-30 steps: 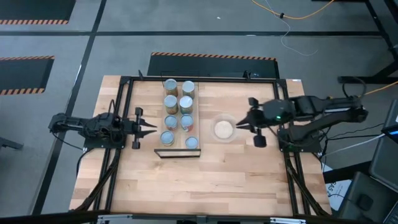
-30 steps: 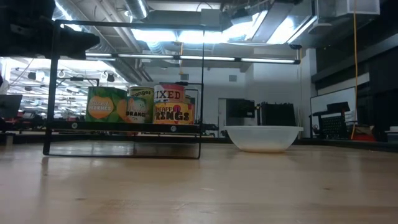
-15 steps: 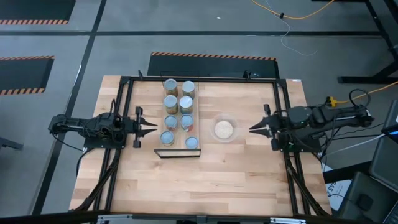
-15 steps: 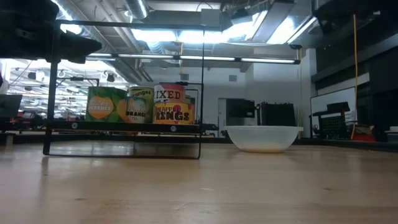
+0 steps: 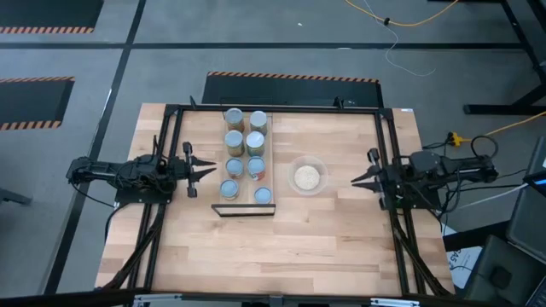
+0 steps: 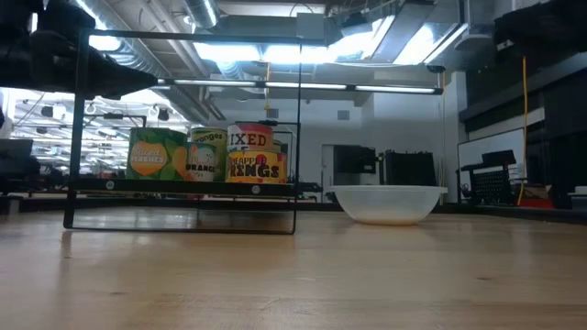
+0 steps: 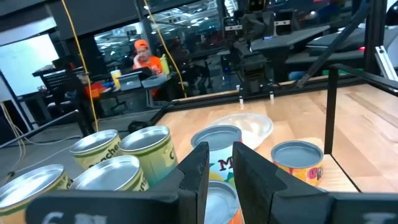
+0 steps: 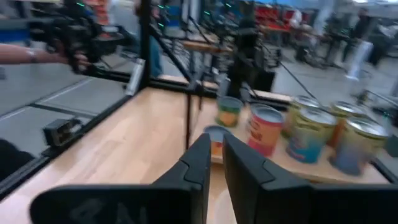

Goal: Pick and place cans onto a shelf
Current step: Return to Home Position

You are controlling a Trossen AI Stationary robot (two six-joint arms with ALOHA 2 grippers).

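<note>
Cans (image 5: 246, 158), eight in two rows, fill the shelf (image 5: 246, 203); the clear bowl (image 5: 292, 170) beside it holds something beige. The left gripper (image 5: 212, 170), fingers together, points at the cans from near their left; the right gripper (image 5: 355, 179), likewise closed, sits beyond the bowl

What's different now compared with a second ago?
The right gripper drew back from beside the bowl to the right edge of the table, holding nothing. The left gripper only shifted slightly at the table's left side. The eight cans on the shelf and the bowl stayed put.
</note>
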